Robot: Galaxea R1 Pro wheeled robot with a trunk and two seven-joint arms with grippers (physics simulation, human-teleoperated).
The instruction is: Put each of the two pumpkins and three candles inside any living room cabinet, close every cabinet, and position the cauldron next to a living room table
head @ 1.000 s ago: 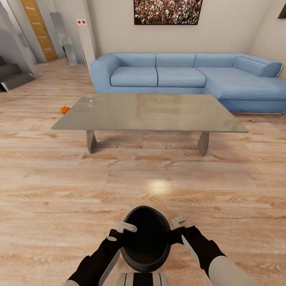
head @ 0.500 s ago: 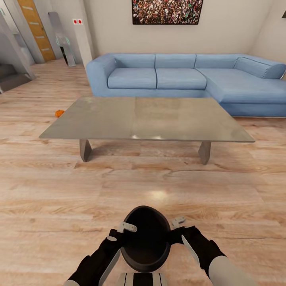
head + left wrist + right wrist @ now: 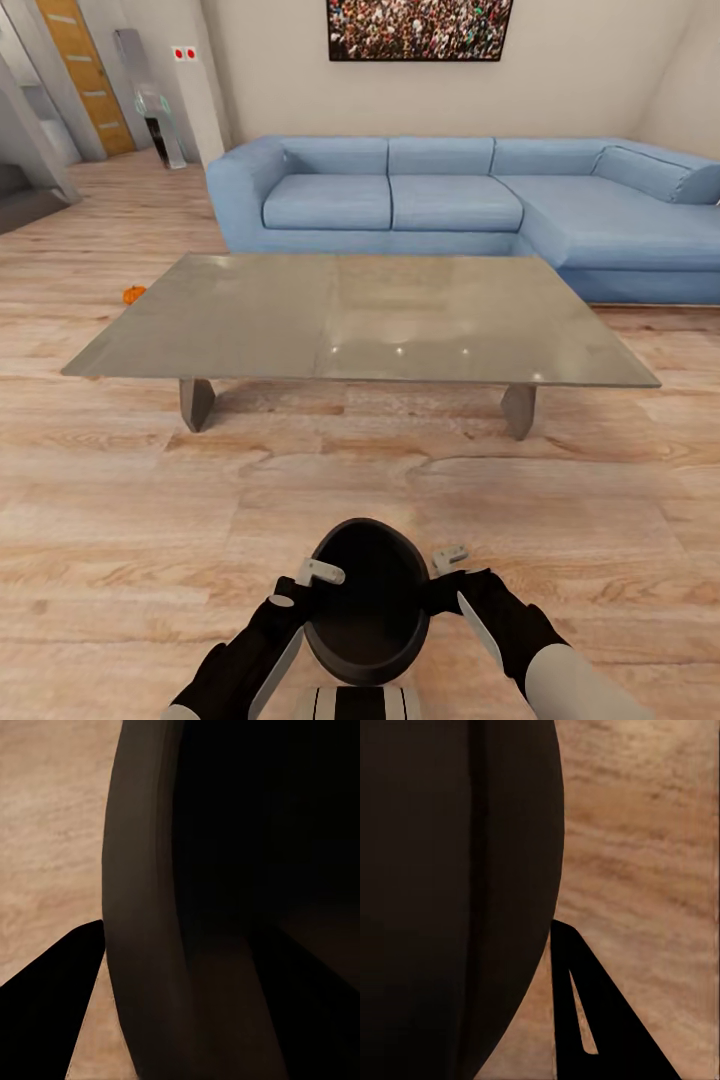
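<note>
Arms low, forward | left gripper (image 3: 318, 582) and right gripper (image 3: 448, 566) each clamp cauldron (image 3: 365, 585) rim

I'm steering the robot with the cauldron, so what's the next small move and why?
Probably keep rolling forward toward the table, then lower the cauldron beside it. Both grippers, left and right, carry it, and bare floor separates it from the table.
</note>
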